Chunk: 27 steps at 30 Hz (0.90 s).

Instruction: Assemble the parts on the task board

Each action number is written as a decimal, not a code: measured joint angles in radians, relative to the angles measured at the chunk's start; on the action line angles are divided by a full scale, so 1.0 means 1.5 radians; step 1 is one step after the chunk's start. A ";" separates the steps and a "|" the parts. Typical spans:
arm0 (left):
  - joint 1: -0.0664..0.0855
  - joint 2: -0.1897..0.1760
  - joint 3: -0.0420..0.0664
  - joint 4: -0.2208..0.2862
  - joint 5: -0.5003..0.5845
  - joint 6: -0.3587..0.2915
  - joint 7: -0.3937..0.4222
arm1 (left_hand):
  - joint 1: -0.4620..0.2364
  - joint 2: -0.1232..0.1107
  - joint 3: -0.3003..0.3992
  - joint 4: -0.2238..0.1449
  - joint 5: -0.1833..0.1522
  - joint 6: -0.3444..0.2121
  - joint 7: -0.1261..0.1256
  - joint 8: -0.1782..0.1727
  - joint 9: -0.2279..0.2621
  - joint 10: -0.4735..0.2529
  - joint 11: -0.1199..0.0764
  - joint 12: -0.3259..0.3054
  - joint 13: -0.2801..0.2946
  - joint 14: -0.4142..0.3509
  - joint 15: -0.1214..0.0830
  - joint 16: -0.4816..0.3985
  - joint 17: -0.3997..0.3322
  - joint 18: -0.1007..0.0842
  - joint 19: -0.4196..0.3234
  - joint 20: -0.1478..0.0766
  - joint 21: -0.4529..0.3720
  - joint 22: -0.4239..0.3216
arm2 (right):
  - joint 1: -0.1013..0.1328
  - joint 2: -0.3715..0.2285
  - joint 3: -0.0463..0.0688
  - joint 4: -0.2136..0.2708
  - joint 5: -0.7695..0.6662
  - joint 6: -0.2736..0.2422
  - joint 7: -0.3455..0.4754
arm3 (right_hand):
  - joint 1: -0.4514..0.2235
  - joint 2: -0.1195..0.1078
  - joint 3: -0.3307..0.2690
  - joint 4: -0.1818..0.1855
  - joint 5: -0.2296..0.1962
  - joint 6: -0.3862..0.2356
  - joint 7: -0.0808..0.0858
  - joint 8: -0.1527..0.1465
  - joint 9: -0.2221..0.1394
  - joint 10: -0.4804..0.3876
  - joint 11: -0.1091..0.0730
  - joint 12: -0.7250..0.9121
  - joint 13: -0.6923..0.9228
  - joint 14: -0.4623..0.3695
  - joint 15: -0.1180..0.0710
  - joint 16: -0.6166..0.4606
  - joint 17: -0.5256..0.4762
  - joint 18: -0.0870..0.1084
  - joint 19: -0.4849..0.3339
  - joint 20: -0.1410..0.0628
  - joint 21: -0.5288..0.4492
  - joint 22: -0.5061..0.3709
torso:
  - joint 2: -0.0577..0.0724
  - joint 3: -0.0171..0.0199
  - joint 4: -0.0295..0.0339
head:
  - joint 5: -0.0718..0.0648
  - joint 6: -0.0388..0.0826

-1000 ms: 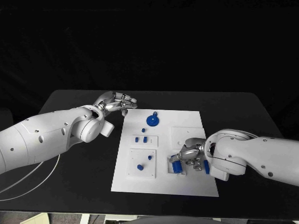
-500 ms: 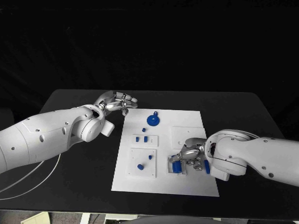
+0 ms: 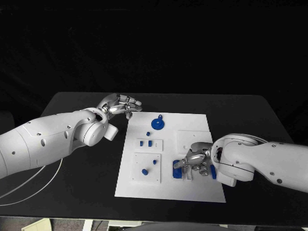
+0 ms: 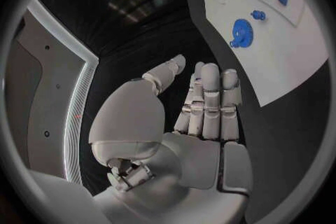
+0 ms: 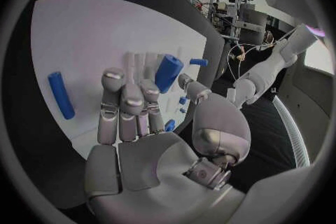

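Task board (image 3: 196, 190), a white plate, lies in the middle of the black table (image 3: 70, 103), with its near edge close to the table's near edge. Nearest, toward the board's near right corner, the right hand (image 3: 198, 162) hovers low over a cluster of blue parts: a blue cylinder lies on its side just beside its fingers, and another blue piece (image 3: 213, 172) shows at its far side. In the right wrist view a blue cylinder (image 5: 168, 73) sits just past the fingertips (image 5: 114, 78) and a loose blue peg (image 5: 60, 94) lies flat on the board apart from them; whether the fingers actually pinch the cylinder cannot be told. Left of that, a raised white block (image 3: 147, 168) carries two small blue pegs (image 3: 145, 172). Farther on, a smaller block holds two blue pins (image 3: 146, 142), then comes a tiny blue stud (image 3: 148, 134), and near the far edge a blue gear (image 3: 157, 124). Beyond the board's far left corner the left hand (image 3: 119, 106) rests released above the bare table, fingers together, grasping nothing. Judging by this layout, several pieces seem seated while the near right cluster is in progress, so assembly looks partway done.
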 measured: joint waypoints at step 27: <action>0.000 0.000 0.000 -0.001 0.000 0.000 0.000 | 0.000 0.000 0.000 0.000 0.000 0.000 0.000 0.003 -0.001 0.000 0.000 0.000 0.000 0.000 0.000 0.000 0.000 0.000 0.000 0.001 0.000 0.000 | -0.002 -0.037 -0.002 0.033 0.001 0.001 0.058 | 0.018 0.011 -0.049 -0.032 0.000 -0.002 -0.003 -0.005 0.001 -0.002 -0.003 0.000 0.000 -0.002 -0.003 -0.003 0.004 0.000 -0.005 -0.002 0.000 0.000 | 0.000 -0.0001 0.0003 | -0.001 0.004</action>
